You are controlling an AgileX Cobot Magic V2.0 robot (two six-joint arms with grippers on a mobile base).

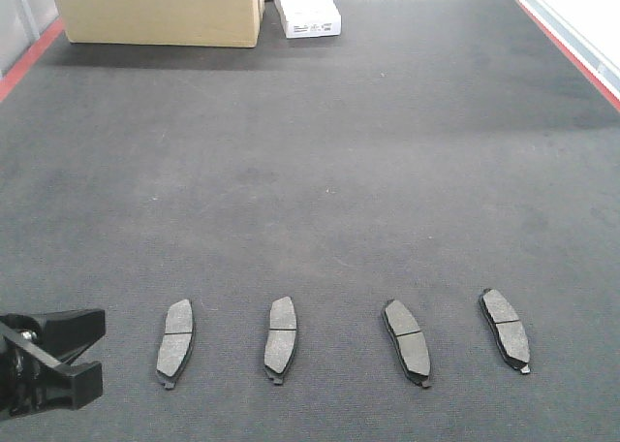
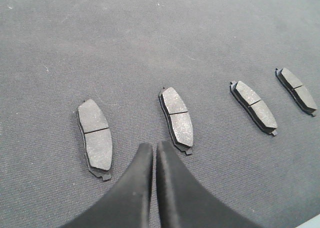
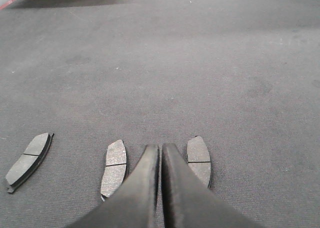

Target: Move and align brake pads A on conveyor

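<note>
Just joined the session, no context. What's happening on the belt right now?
Nothing is being held. Four brake pads lie in a rough row on the conveyor, the right two angled differently from the left two. The left hand hangs shut and empty to the left of the leftmost pad. The right hand is also shut and empty, between two pads. A cardboard box and a white box sit at the far end.

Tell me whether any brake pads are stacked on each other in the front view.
No, all four pads lie apart in a row on the conveyor.
</note>
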